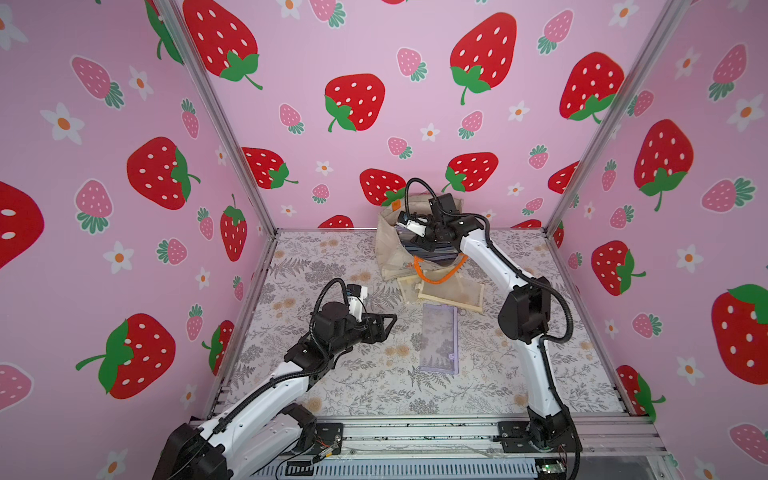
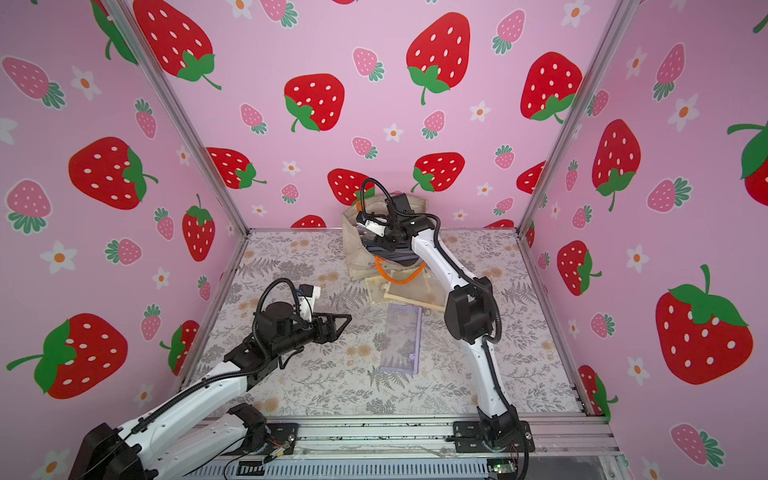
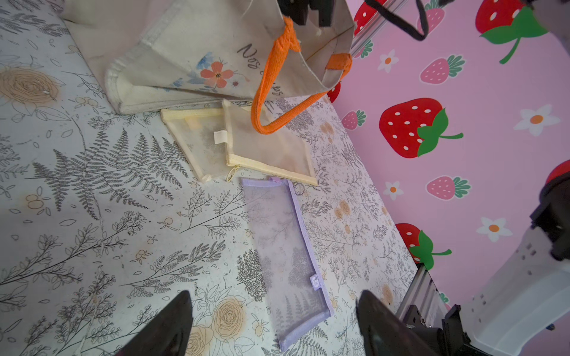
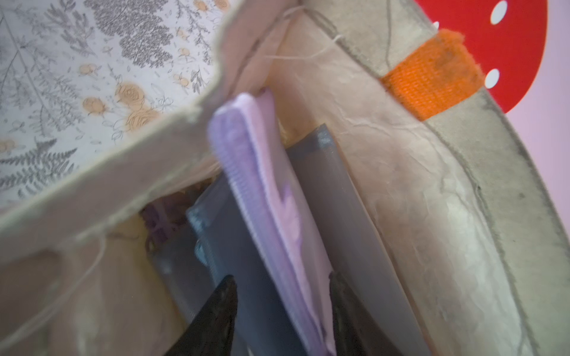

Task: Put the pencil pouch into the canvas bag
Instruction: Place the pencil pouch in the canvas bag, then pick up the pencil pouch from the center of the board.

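Left wrist view: nearest, the left gripper (image 3: 274, 292) is held empty, jaws wide apart, above the floral-printed table cover (image 3: 92, 215), near a flat lilac see-through mesh pouch (image 3: 283, 246). Right wrist view: the soft lilac zip-edged pencil pouch (image 4: 271, 185) is seen edge-up inside the mouth of the cream canvas bag with orange handles (image 4: 447, 215), against grey flat pouches (image 4: 327, 191); the right gripper (image 4: 281, 277) is set astride it, though whether it is pinched cannot be told. It is judged light, thin and limp, best taken by the stiffer zip edge.
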